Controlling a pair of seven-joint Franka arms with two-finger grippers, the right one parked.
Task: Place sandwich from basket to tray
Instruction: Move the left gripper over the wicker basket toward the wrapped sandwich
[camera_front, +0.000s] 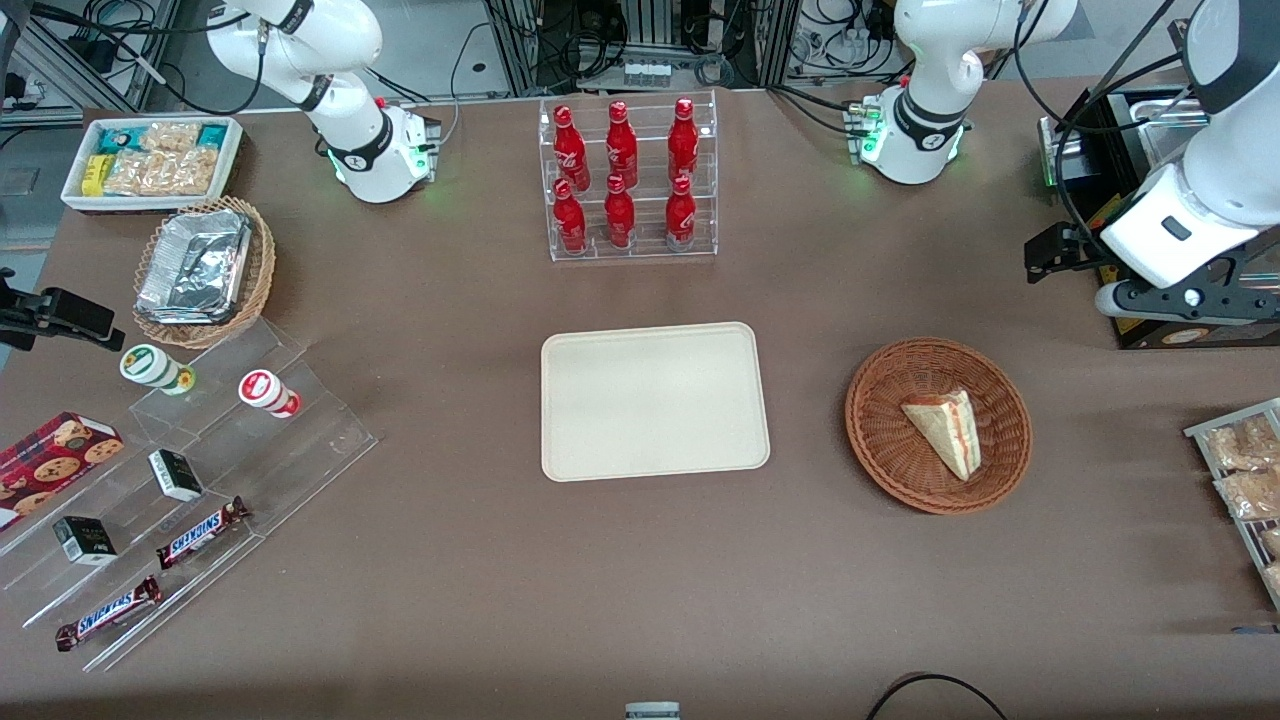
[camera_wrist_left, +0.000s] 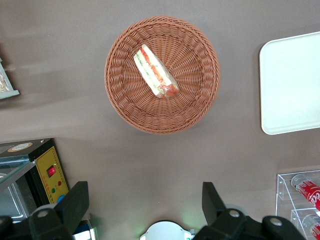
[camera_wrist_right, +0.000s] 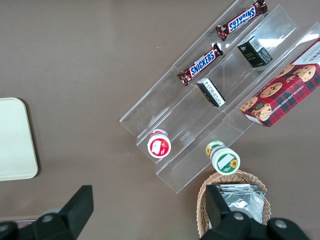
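Jaws (camera_wrist_left: 141, 202) spread wide, empty — above the table, sandwich (camera_front: 945, 430) in basket (camera_front: 880, 430).

front: high, looks down on whole table | left wrist: straight down, shares basket (camera_front: 938, 426) (camera_wrist_left: 162, 75), tray (camera_front: 655, 400) (camera_wrist_left: 292, 82)

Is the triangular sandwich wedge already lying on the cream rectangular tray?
No, the clear-wrapped triangular sandwich wedge lies in the round reddish-brown wicker basket, the cream rectangular tray is bare, and the gripper hangs open above the table.
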